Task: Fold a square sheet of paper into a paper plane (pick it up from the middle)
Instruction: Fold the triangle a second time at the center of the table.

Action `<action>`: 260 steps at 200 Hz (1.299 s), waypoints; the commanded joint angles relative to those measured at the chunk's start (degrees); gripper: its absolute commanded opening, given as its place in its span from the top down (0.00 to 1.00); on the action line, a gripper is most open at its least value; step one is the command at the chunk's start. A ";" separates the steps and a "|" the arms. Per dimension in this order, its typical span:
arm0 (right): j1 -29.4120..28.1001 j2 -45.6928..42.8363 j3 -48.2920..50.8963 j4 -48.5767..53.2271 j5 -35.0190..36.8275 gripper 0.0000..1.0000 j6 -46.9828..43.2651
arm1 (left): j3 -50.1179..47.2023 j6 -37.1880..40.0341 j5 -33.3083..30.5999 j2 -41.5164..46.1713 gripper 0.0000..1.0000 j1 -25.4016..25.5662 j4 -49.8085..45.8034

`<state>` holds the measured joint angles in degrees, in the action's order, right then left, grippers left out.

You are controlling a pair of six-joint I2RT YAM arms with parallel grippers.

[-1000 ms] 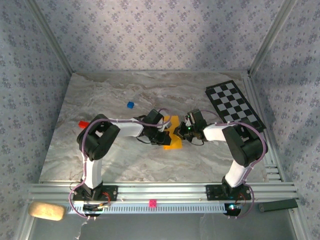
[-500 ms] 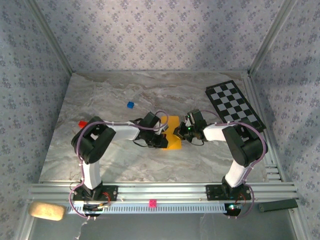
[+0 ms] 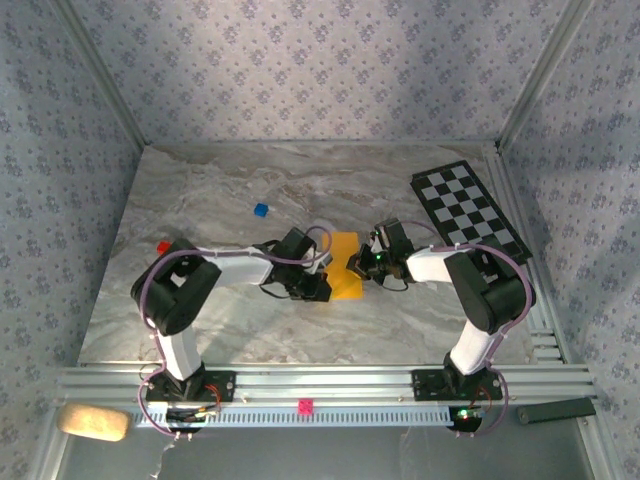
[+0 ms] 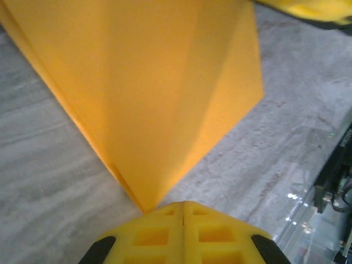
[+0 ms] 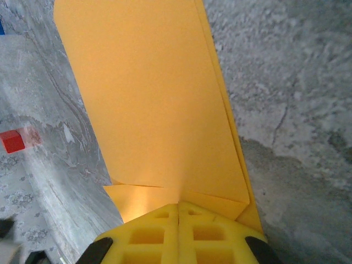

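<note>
Left tool (image 4: 183, 204) is shut, its tips set against the 7 o'clock corner of the folded square sheet of paper (image 3: 346, 268), which lies near the middle of the bench (image 3: 230, 190). Right tool (image 5: 179, 207), also shut, is pressed on the 3 o'clock edge. Layers should be held aligned and pressure drawn steadily along the crease.

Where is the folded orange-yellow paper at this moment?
In the top view the paper lies on the table between the left gripper and right gripper, below and right of the blue cube.
</note>
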<state>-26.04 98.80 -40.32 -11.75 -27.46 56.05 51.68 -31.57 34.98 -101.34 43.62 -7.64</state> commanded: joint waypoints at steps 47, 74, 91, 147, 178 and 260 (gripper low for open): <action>-0.14 1.37 1.29 6.39 3.74 0.98 -0.98 | 7.27 -1.39 2.97 -1.66 0.97 -2.36 3.91; -0.21 1.24 1.12 6.33 3.73 0.98 -0.88 | 10.73 -0.35 1.39 -5.85 1.00 -2.39 1.16; -0.23 1.21 1.07 6.27 3.69 0.98 -0.86 | 11.33 0.58 0.28 -8.15 1.00 -2.39 -0.03; -0.09 0.31 -0.43 5.77 2.72 0.96 -1.66 | 7.12 2.78 -3.34 -10.63 1.00 -1.78 -2.46; -0.05 -3.18 -2.16 6.19 0.99 0.95 -3.57 | 5.79 4.06 -4.48 -10.37 1.00 -1.83 -3.52; -1.39 0.19 -1.69 5.09 -1.20 0.95 -2.50 | 7.19 4.37 -5.51 -10.46 1.00 -1.78 -4.06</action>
<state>-27.59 95.39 -43.22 -7.51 -28.36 52.69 59.94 -28.93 34.00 -110.67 41.36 -5.56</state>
